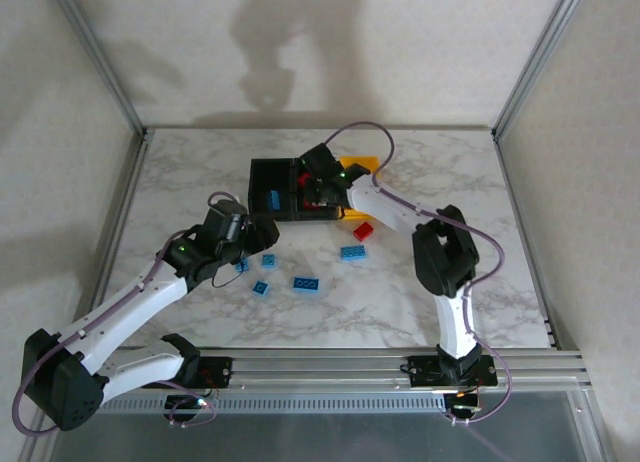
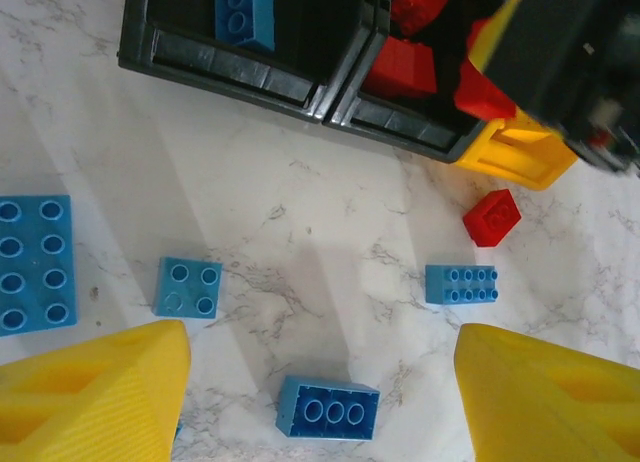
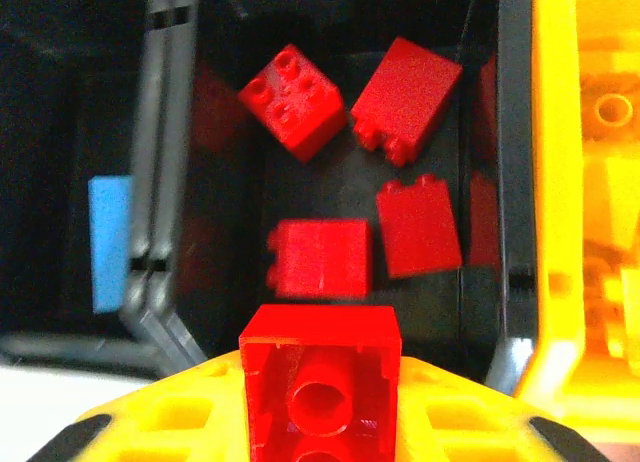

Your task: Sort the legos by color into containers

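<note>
While the marble table (image 1: 430,302) carries everything, the left arm (image 1: 130,307) stretches from the near-left corner toward its middle. The right arm (image 1: 445,262) bends from the near right up to the far middle. There the containers (image 1: 268,172) stand joined in a row: a left black bin (image 2: 215,67), a middle black bin (image 3: 345,187), and a yellow bin (image 3: 555,202) at the right end.

The right gripper (image 3: 320,377) hangs over the near edge of the middle black bin. Its yellow fingers (image 3: 150,427) are pressed onto a red lego (image 3: 320,357), which sits pinched between them. The left gripper (image 2: 322,332) hovers above the table on the near side of the bins, its jaws spread wide and gripping nothing, with loose pieces on the table below.

Four red bricks (image 3: 420,227) lie in plain sight in the middle black bin, and more red is partly hidden along its right wall. The left black bin holds one blue brick (image 2: 245,12). Yellow bricks (image 3: 610,112), blurred, lie in the yellow bin.

Blue legos lie loose on the table near the bins:
- a long one (image 2: 35,264) furthest left
- a square one (image 2: 188,286) beside it
- a low flat one (image 2: 460,284) furthest right
- one (image 2: 328,407) below the gap between the left jaws

A single loose red brick (image 2: 492,218) lies just on the near side of the yellow bin, not touching it.
</note>
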